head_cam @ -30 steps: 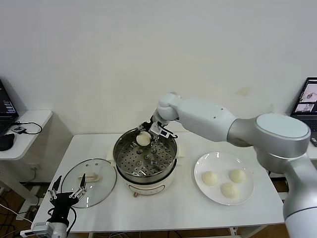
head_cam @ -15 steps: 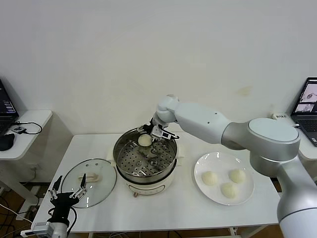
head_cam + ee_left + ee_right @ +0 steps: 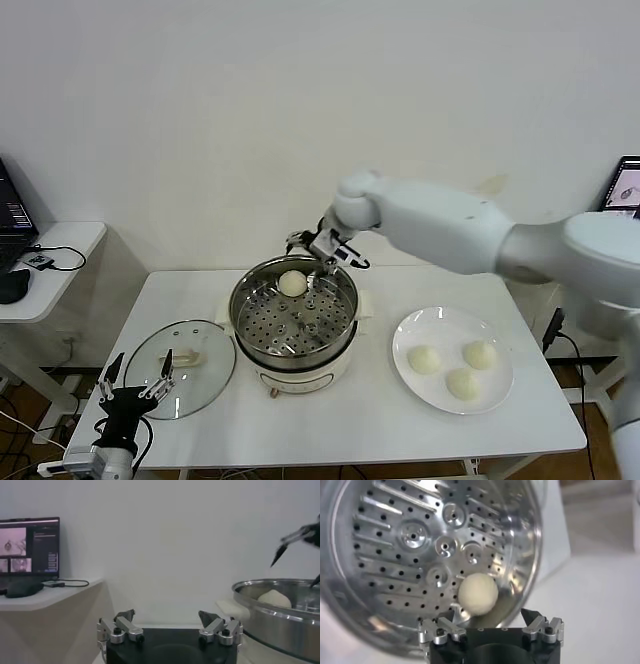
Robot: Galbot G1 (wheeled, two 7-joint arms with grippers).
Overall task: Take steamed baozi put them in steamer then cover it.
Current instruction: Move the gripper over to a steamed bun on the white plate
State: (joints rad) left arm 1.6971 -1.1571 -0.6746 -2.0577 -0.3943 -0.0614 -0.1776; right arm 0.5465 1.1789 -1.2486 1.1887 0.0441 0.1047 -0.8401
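One steamed baozi [image 3: 292,283] lies on the perforated tray at the back of the steamer [image 3: 293,350], a shiny steel pot on a white base. It also shows in the right wrist view [image 3: 478,594] and the left wrist view [image 3: 274,599]. My right gripper [image 3: 322,252] is open and empty, just above the steamer's back rim, clear of the bun. Three more baozi [image 3: 424,359] [image 3: 480,354] [image 3: 463,383] lie on a white plate [image 3: 410,334] at the right. My left gripper [image 3: 135,388] is open and held still well above the table's front left.
A glass lid [image 3: 210,374] lies flat on the table left of the steamer. A side desk [image 3: 60,250] with cables stands at the far left. A laptop [image 3: 625,195] shows at the far right edge.
My right gripper has let go of the baozi, which now rests on the steamer tray. The gripper has risen and drawn back to the right. The left arm has not moved.
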